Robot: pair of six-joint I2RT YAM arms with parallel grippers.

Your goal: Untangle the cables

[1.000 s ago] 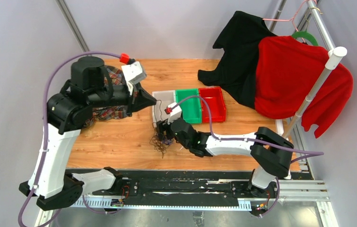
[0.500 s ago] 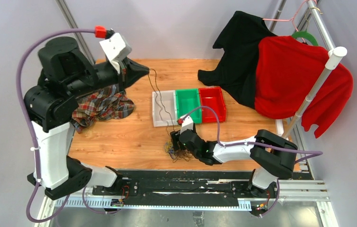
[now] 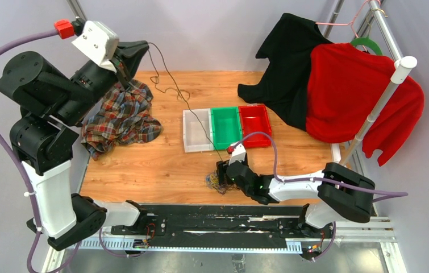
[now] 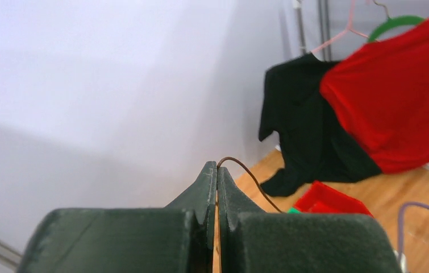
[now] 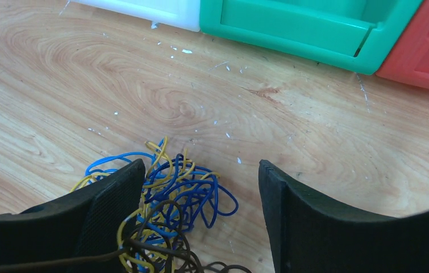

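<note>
The left fingers (image 4: 203, 196) are pressed together on one dark cable (image 4: 250, 177) and held high, apparently so that the strand is drawn clear of the clump of cables (image 5: 169, 196). The right fingers (image 5: 107, 213) are spread wide astride that clump on the tabletop (image 5: 314, 131), probably to steady it. Where the strand leaves the tangle cannot be made out. The white bin (image 5: 144, 11) is cut off.

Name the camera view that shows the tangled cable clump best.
Right wrist: the cable clump fills the foreground, blue, yellow and dark loops distinct at the open right gripper. Top external shows only a small yellow and blue clump. Left wrist misses it, showing one wire pinched in the left gripper.
</note>
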